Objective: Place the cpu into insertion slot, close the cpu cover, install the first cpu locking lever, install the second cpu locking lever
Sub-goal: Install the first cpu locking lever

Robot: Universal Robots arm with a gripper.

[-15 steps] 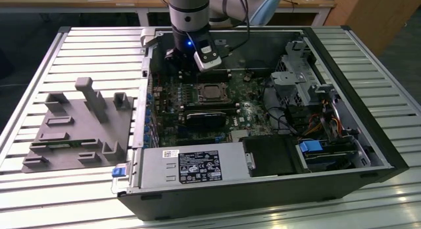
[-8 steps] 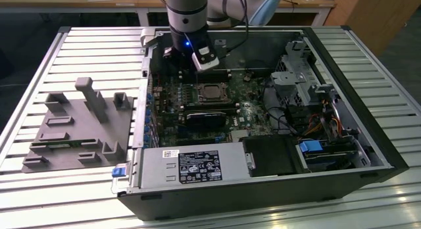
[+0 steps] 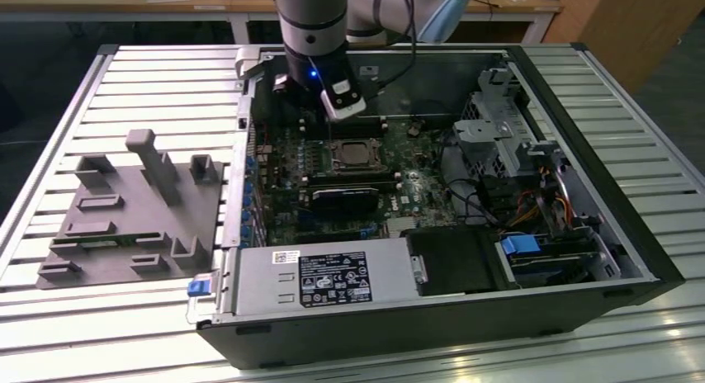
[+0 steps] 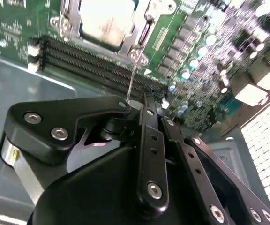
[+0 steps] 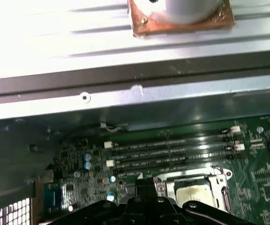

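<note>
- The cpu (image 4: 108, 18) lies in the insertion slot (image 3: 335, 154), near the middle of the green motherboard (image 5: 266, 192) inside the open computer case (image 3: 645, 259).
- The cpu cover (image 5: 218, 182) looks folded down, with its silvery frame round the chip's edges.
- 1 thin wire locking lever (image 4: 134, 75) stands up from the socket's edge on the side of the memory slots (image 4: 88, 58). Its free end reaches the tip of the gripper (image 4: 143, 101).
- The gripper is shut, but I cannot tell whether it holds the lever or merely touches it.
- By my judgement the work stands at lever 1 of 2, and the placing and covering appear done.
- To do this step well, follow the lever's arc about its hinge rather than pressing straight down. Keep contact near the free end and ease it sideways under its catch.
- The wire looks springy and may slip, so go slowly and keep clear of the memory slots and the capacitors (image 4: 191, 63).
</note>
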